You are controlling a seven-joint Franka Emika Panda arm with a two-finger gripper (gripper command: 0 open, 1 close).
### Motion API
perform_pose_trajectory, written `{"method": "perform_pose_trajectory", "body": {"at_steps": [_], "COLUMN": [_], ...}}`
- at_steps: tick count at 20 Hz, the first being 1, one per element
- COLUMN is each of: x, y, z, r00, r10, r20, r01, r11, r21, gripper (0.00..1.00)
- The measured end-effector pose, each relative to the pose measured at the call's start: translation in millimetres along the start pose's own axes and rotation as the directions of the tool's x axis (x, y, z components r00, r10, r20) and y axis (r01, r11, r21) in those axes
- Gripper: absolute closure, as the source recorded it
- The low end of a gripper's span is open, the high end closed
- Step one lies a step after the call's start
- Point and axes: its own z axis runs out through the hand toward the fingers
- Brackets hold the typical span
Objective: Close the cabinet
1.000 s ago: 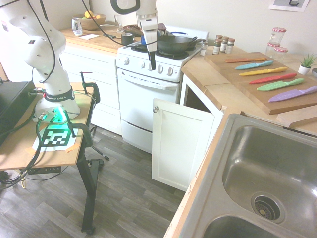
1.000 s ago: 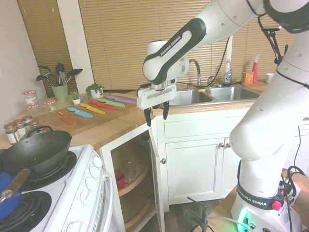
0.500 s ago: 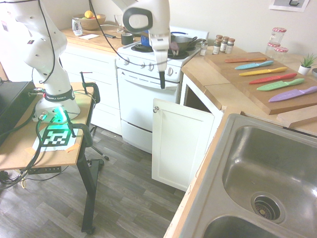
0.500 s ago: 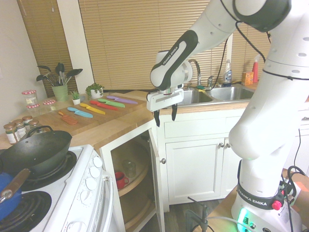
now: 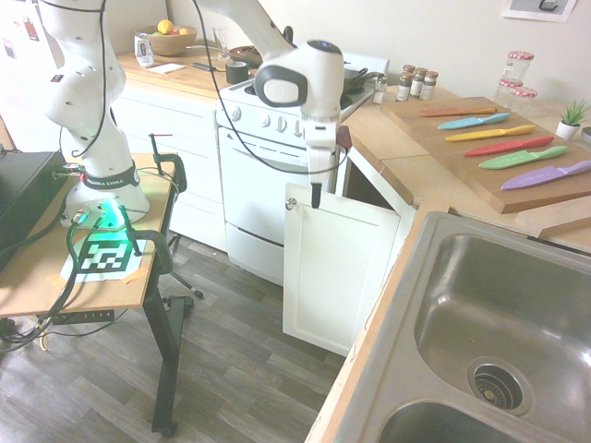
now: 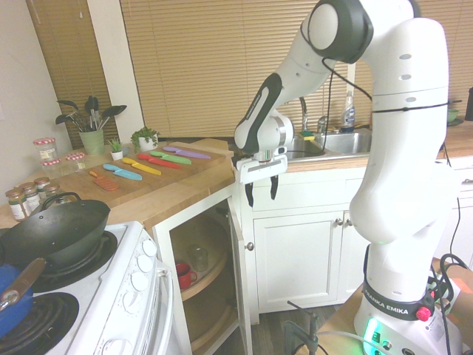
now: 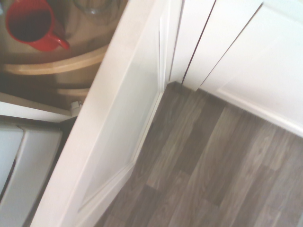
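Claw (image 6: 261, 198) spread and empty above the cabinet (image 5: 337, 268) door's top edge; drop outside its face, then push toward 1 o'clock.

From the first exterior view the cabinet's (image 5: 346, 245) open door hides most of its inside, the arm covers much of the stovetop (image 5: 277, 88), the sink (image 5: 499, 323) runs off the frame, and the wrist view cuts the red mug (image 7: 31, 26) at its edge

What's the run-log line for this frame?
task: close cabinet | cabinet door: open | hand: open, empty, pointing down above door's top edge | contact: none seen | red mug inside on shelf
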Motion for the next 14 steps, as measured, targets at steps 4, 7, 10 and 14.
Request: {"method": "perform_pose_trajectory", "body": {"at_steps": [4,7,10,14], "x": [10.1,15.1,18.1,14.9], "y": [-16.6,-26.7,-30.8,-29.6], "z": [30.2,46.2,65.9,98.0], "r00": [1.0,0.999,0.999,0.997], "r10": [-0.002,-0.005,-0.003,-0.022], "r20": [0.028,0.038,0.054,0.074], "r01": [0.002,0.006,0.006,0.027], "r11": [1.0,1.0,0.999,0.997], "r21": [-0.016,-0.028,-0.046,-0.072], "gripper": [0.0,0.0,0.0,0.0]}}
